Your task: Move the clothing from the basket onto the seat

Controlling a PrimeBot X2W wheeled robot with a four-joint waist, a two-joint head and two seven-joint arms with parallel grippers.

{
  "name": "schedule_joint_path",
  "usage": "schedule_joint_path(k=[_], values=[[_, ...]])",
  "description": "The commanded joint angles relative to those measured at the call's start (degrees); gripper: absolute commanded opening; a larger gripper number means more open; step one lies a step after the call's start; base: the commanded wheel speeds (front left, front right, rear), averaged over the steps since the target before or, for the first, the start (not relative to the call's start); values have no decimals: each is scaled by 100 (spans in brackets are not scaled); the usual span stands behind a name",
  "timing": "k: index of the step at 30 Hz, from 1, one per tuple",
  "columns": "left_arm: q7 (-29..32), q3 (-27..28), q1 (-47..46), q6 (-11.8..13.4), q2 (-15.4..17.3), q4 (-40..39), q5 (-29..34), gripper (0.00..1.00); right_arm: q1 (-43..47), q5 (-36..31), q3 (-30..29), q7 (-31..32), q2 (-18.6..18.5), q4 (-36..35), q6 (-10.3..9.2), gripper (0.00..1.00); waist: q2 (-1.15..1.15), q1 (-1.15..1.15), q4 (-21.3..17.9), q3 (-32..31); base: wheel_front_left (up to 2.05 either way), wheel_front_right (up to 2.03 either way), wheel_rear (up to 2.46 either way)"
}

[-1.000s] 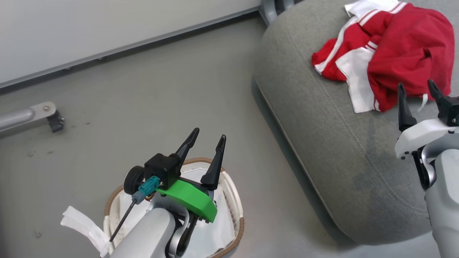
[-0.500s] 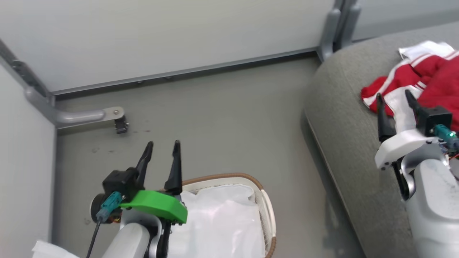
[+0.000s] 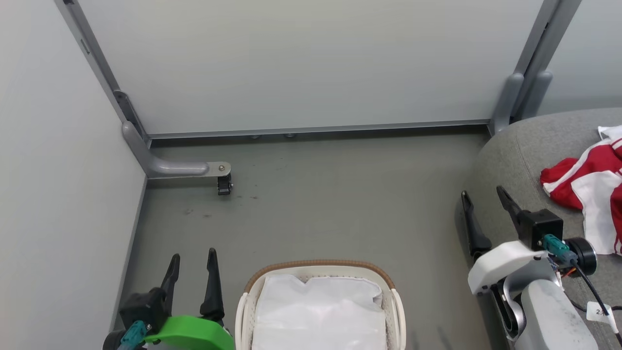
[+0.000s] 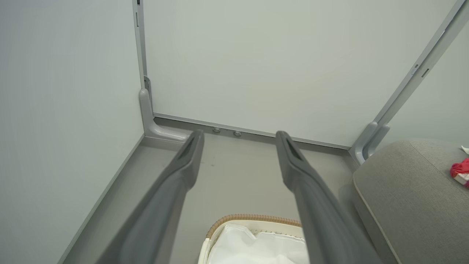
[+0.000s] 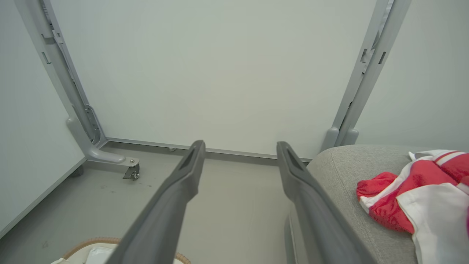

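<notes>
- The clothing (image 3: 588, 189) is lying crumpled on the seat (image 3: 515, 160), at the right side of the head view; its red cloth and white trim are both showing.
- The seat is standing on the grey floor (image 3: 316, 204), and its rounded corner is lying close to the post of the pale wall panel (image 3: 311, 63).
- The basket (image 3: 320, 266) is standing on the floor, well apart from the clothing, and its white liner (image 3: 318, 311) is showing inside it.
- The left gripper (image 3: 193, 253) is hanging just beside the basket, on the basket's left; its fingers are standing spread apart and are pinching nothing.
- The right gripper (image 3: 483, 192) is hanging at the near edge of the seat, near the clothing but apart from it; its fingers are also standing spread wide, with nothing between them.
- In the right wrist view, the clothing is lying to the right of the fingers, not touching them.
- A grey bracket with a small caster (image 3: 223, 184) is resting on the floor near the wall corner.
</notes>
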Motion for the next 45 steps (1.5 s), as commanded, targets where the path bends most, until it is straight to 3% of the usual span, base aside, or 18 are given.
schedule_joint_path(k=[1, 7, 14, 34, 35, 38, 45], values=[[-3, 57, 164, -5, -8, -26, 54, 100, 196, 188, 59, -10, -22, -81, -8, 100, 0, 0, 162, -168, 0, 0, 0], [-4, 71, 478, -154, -47, -78, 94, 100, 863, 689, 34, -10, -20, -476, -8, 100, 0, 0, 207, -256, 0, 0, 0], [-3, 49, 555, -236, -86, -5, 107, 100, 1439, 763, 169, -10, -20, -796, -8, 100, 0, 0, 134, -323, 0, 0, 0], [-4, 30, 436, -233, -60, 190, 67, 100, 1447, 756, 161, -10, -18, -818, -8, 100, 0, 0, 55, -361, 0, 0, 0], [1, 13, 479, -246, -103, 174, 96, 0, 1443, 764, 166, 0, 3, -811, 0, 0, 0, 0, 58, -363, 0, 0, 0], [4, -16, 495, -245, -117, 323, 92, 0, 1500, 769, 168, 7, 42, -665, 0, 0, 0, 0, 55, -362, 0, 0, 0], [215, 212, 397, -333, -139, 285, -558, 0, 1408, 1560, 61, 267, 36, -682, 0, 0, 0, 0, 35, -341, 0, 0, 0]])
